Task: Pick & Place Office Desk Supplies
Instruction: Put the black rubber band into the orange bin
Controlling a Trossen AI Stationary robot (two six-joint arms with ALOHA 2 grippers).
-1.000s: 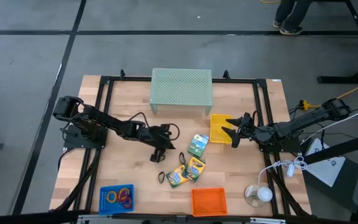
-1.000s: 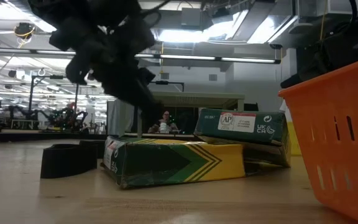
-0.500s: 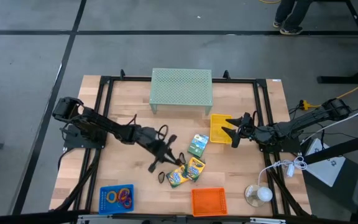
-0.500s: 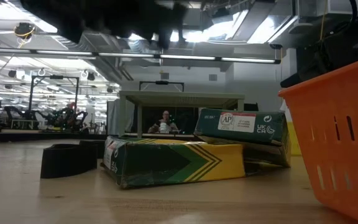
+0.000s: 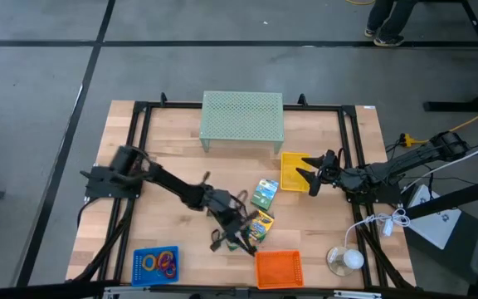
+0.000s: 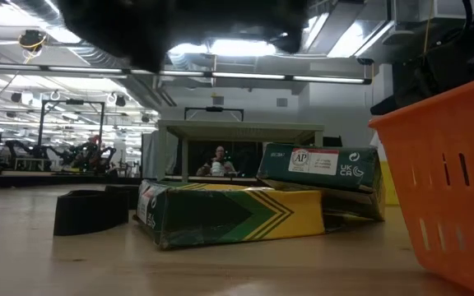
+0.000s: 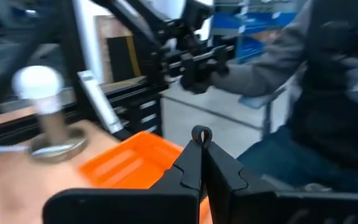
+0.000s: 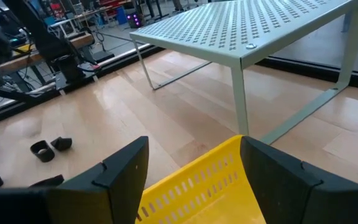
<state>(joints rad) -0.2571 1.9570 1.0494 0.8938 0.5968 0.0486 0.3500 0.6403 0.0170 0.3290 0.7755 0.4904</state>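
Observation:
My left gripper (image 5: 241, 232) hangs above the crayon boxes (image 5: 260, 224), close to the orange basket (image 5: 278, 267). It is shut on a black band, of which only a loop (image 7: 201, 134) shows. Three green-and-yellow crayon boxes lie mid-table, two of them stacked (image 6: 229, 214). More black looped bands rest on the wood beside them, one by the boxes (image 5: 215, 240). Coloured rings lie in the blue basket (image 5: 156, 264). My right gripper (image 5: 304, 177) is open, its fingers on either side of the yellow basket (image 8: 197, 186) without touching it. My left gripper pinches the black band between its two shut fingers (image 7: 185, 171). Only the band's small loop (image 7: 201, 134) sticks out past the fingertips; the fingers hide the rest. The band is lifted clear of the table, above the orange basket's rim (image 7: 129, 162).
The pale green mesh riser (image 5: 241, 120) stands at the far edge. A white bulb on a round base (image 5: 344, 259) sits near the right near corner. A black frame (image 5: 139, 149) borders the table. A seated person (image 7: 328, 93) shows beyond the table.
My left arm has swung from mid-table toward the near edge and to the right, ending over the crayon boxes by the orange basket. It has risen out of the low view, where only a dark blur at the top remains. The right arm has kept still.

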